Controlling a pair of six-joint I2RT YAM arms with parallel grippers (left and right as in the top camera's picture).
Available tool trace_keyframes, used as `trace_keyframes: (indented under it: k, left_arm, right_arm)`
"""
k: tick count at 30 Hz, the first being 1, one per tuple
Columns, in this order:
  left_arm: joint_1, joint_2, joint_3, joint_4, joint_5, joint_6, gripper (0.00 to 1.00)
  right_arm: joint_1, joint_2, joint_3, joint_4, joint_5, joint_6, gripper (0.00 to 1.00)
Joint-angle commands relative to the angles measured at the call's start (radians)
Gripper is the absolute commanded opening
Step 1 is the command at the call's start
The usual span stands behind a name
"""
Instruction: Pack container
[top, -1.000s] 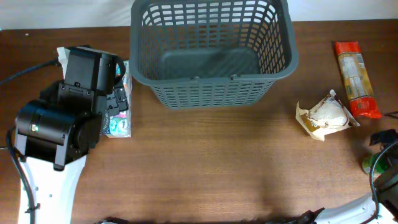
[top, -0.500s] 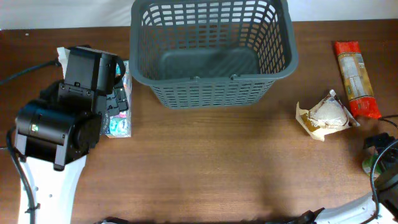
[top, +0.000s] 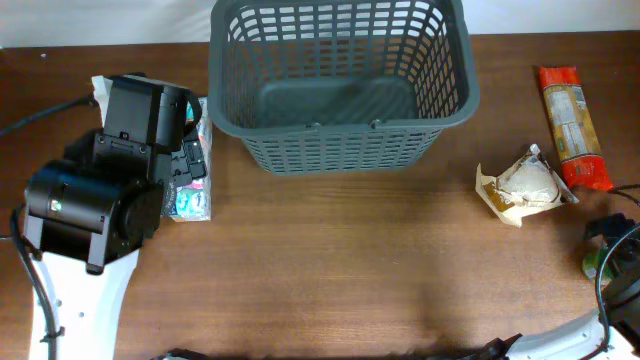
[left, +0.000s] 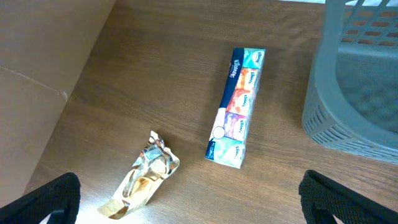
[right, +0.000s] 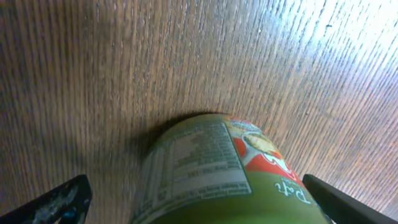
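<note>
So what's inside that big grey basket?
Nothing that I can see: the basket shows a bare, solid grey bottom. Its near wall hides the strip of bottom just behind it, so I can't check there.

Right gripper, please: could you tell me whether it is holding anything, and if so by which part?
Nothing is held. The right gripper is open, its fingers spread to either side of the green can, not closed on it.

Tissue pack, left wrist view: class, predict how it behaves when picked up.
The tissue pack is probably light and squashy, being film-wrapped soft packets. Its glossy wrap may slip. Long and flat-sided, it should not roll.
</note>
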Motion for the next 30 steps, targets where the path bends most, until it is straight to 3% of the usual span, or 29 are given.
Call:
trace_keyframes:
  k: [1, 4, 5, 8, 9, 13, 20, 30]
  left_arm:
    - [0.006, 0.003, -0.003, -0.002, 0.01, -0.006, 0.99]
    - [0.006, 0.003, -0.003, -0.001, 0.01, -0.006, 0.99]
    - [0.006, 0.003, -0.003, -0.001, 0.01, -0.006, 0.99]
    - [0.006, 0.003, -0.003, -0.001, 0.011, -0.006, 0.99]
    - [0.006, 0.003, -0.003, -0.001, 0.011, -0.006, 0.99]
    - [0.006, 0.003, -0.003, -0.001, 0.011, -0.006, 0.99]
    - [0.006, 0.003, -0.003, -0.001, 0.01, -0.006, 0.99]
    - [0.006, 0.003, -0.003, 0.011, 0.01, -0.006, 0.99]
  right_arm:
    - [0.004, 0.008, -0.006, -0.003, -0.005, -0.007, 0.98]
    - [0.005, 0.008, -0.006, -0.008, -0.005, -0.007, 0.93]
    - [0.005, 0.008, -0.006, -0.01, -0.005, -0.007, 0.76]
    - [0.004, 0.008, -0.006, -0.011, -0.005, -0.007, 0.38]
    - [0.004, 0.008, -0.006, -0.011, -0.005, -0.007, 0.35]
    - [0.004, 0.008, -0.006, -0.011, -0.005, -0.007, 0.04]
    - [0.005, -0.006, 0.041, -0.082, -0.044, -0.008, 0.04]
    - [0.095, -0.181, 0.467, -0.273, -0.407, -0.217, 0.04]
